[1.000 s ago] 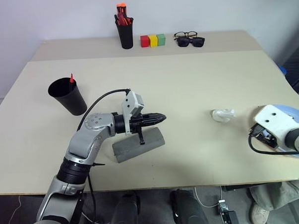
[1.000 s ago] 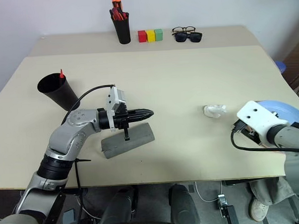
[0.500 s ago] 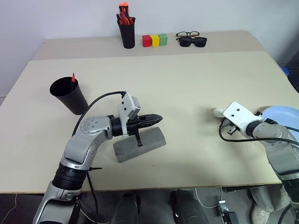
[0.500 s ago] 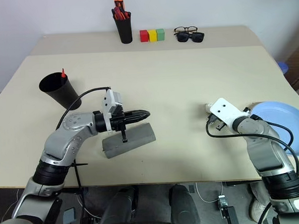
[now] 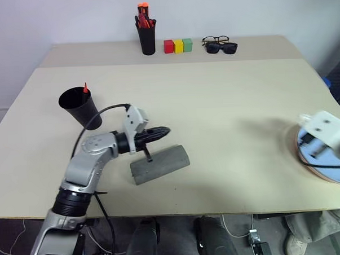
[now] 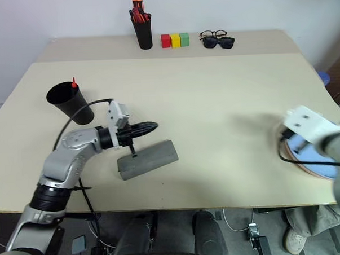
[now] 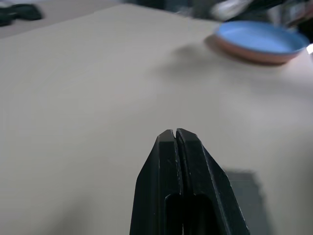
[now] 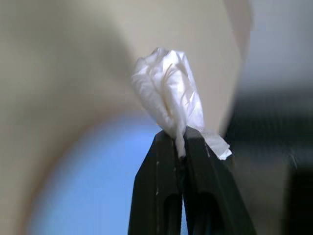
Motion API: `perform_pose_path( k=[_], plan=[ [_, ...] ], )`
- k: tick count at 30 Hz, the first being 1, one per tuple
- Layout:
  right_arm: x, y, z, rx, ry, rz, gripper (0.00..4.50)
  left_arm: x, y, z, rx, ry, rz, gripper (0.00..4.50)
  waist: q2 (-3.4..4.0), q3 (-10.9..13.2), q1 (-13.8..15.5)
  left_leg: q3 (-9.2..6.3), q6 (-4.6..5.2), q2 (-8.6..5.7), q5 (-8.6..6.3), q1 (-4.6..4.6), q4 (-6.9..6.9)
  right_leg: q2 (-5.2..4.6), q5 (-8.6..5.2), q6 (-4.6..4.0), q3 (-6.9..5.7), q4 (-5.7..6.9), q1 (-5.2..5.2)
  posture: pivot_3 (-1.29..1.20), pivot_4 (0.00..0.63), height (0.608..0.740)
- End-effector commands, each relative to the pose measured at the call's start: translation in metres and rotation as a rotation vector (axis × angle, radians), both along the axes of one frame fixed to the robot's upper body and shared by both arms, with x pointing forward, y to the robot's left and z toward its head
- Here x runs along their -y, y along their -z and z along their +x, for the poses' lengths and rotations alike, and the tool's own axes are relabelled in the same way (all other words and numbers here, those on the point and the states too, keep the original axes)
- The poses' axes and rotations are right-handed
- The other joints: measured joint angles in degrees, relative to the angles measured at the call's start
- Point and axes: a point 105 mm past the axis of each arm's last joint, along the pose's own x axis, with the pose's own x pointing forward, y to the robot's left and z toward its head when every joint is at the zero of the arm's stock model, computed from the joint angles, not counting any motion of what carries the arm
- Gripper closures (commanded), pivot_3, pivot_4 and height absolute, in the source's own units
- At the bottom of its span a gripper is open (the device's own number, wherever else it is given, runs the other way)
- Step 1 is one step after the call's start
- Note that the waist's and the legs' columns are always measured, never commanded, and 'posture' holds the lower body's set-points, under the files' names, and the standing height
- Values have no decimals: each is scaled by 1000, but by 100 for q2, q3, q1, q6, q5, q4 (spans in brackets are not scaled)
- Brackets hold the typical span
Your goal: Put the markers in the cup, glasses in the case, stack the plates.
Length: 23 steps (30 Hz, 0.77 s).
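Currently we are keeping the right gripper (image 8: 180, 142) jaws pinched on the crumpled tissue (image 8: 168, 93) above the stacked plates (image 5: 323, 157), left gripper (image 7: 175, 134) jaws closed empty, and advising carrying it clear.

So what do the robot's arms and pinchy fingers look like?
The left arm is silvery grey metal with rounded joints and a black band lower down. A thin black cable loops over it to a small white box at the wrist. The left gripper has two slim black fingers tapering to a point. The right arm has a white wrist casing and black cable.
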Motion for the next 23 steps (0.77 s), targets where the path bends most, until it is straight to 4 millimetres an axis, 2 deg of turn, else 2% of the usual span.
perform_pose_path(
  k=[1,5,10,13,17,19,23],
  plan=[
    [2,-2,-8,-20,-4,-34,3092,-10,-12,0,66,-25,-7,4500,0,0,-51,4,0,2,0,3,2,0,0,0,3,-1,2,0,150,740],
    [-7,-9,11,60,-67,-1,1142,-27,-16,0,99,-111,-11,4500,11,-6,-126,17,0,6,0,18,5,-1,0,-1,11,-1,9,0,150,740],
    [-35,-15,42,137,-245,152,1142,-64,-18,-19,110,-269,-6,4500,9,-5,-192,11,0,9,0,17,-6,1,0,-2,10,1,7,0,150,740],
    [-61,-26,61,256,-361,349,1142,-87,-18,-34,96,-366,-19,4500,9,-3,-200,9,1,8,-1,15,-6,0,0,-2,9,-2,7,0,150,740],
    [-109,-30,79,295,-532,730,1142,-132,-6,-58,70,-582,8,4500,8,-2,-178,7,0,6,0,15,-3,-2,0,-2,9,-1,10,0,150,740],
    [-124,-25,85,259,-583,826,1142,-147,-4,-69,68,-664,16,4500,9,-2,-181,5,0,7,0,15,-3,-1,0,-2,8,-1,10,0,150,740],
    [-138,-7,97,156,-627,858,1142,-157,-5,-84,81,-746,25,4500,8,-3,-96,5,0,3,-1,13,-2,-5,-10,-20,7,-8,12,0,150,740]
  ],
)
